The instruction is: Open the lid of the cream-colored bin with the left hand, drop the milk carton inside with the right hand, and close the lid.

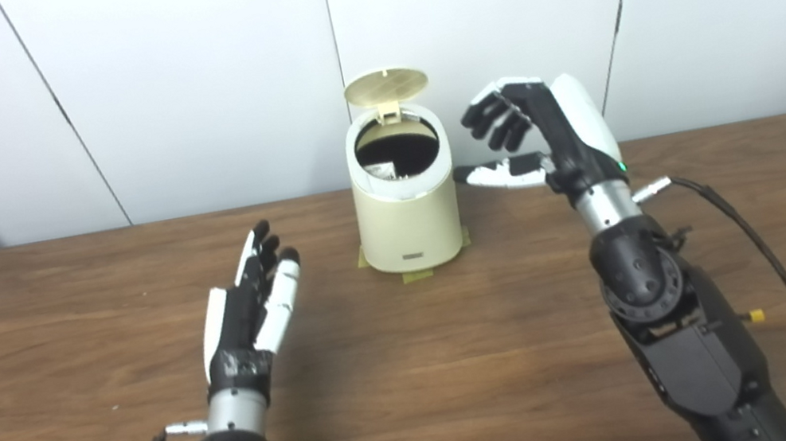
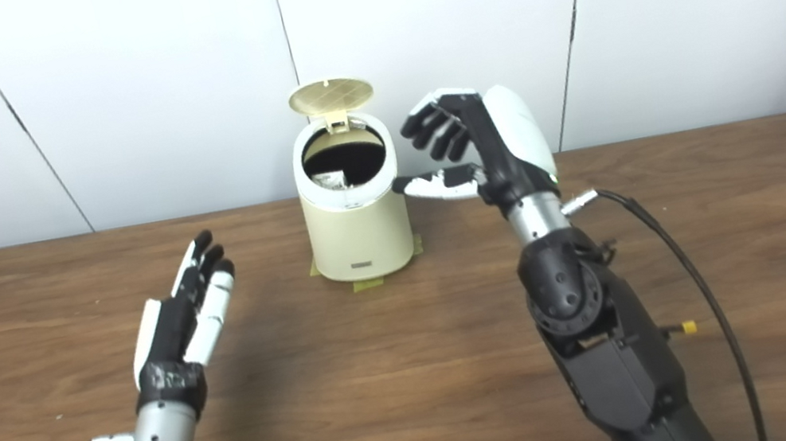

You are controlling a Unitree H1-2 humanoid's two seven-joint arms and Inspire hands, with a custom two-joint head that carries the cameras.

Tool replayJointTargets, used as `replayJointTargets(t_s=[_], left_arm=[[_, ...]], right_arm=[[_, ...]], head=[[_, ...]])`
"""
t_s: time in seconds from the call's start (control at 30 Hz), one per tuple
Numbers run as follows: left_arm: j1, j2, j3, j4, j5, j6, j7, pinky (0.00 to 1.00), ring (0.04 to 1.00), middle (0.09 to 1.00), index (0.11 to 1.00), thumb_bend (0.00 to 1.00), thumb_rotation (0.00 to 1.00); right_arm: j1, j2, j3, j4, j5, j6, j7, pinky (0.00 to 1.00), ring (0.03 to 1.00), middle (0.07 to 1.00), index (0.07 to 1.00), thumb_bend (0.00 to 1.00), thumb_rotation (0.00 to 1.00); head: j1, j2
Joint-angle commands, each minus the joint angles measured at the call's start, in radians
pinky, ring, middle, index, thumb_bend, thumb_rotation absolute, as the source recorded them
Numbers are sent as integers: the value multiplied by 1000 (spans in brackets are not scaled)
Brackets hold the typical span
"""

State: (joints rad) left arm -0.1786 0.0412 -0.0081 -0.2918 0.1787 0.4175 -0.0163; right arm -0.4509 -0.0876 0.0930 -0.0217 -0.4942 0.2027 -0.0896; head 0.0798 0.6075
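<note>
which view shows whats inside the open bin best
The left eye view: it looks a little deeper into the cream-colored bin, where a pale item, perhaps the milk carton, lies at the left. The right eye view shows the same item, about as large.

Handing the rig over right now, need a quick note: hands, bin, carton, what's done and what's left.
Left hand: open, empty, above the table, left of the bin and nearer the robot.
Right hand: open, empty, raised just right of the bin's rim.
Cream-colored bin: upright at the table's back centre, on tape marks. Lid is up.
Milk carton: a pale thing shows inside the opening, probably the carton; none on the table.
Done: lid opened, carton apparently dropped in.
Left: close the lid.
</note>
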Motion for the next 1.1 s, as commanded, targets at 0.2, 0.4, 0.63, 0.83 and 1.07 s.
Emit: replayJointTargets(t_s=[0.2, 0.4, 0.63, 0.83, 1.07], left_arm=[[-166, 41, 51, 53, -126, 32, -54, 937, 944, 950, 992, 348, 836], [-275, 78, 37, 142, -125, 14, -73, 918, 929, 937, 956, 392, 817], [-399, 119, 23, 251, -136, 1, -96, 921, 940, 942, 948, 432, 864], [-495, 129, 18, 343, -140, -22, -109, 950, 950, 947, 959, 441, 982], [-596, 147, 7, 439, -132, -52, -121, 955, 949, 947, 961, 464, 1000]], right_arm=[[120, 53, -134, -210, 318, 184, 131, 458, 514, 546, 498, 506, 131], [208, 30, -117, -262, 377, 232, 168, 725, 804, 780, 720, 548, 841], [259, 36, -109, -236, 416, 228, 169, 793, 894, 877, 837, 523, 978], [283, 58, -93, -202, 417, 185, 145, 779, 877, 853, 836, 513, 1000], [304, 81, -104, -191, 427, 172, 123, 785, 872, 855, 845, 565, 1000]], head=[[8, -11], [12, -15], [10, -23], [5, -34], [1, -39]])
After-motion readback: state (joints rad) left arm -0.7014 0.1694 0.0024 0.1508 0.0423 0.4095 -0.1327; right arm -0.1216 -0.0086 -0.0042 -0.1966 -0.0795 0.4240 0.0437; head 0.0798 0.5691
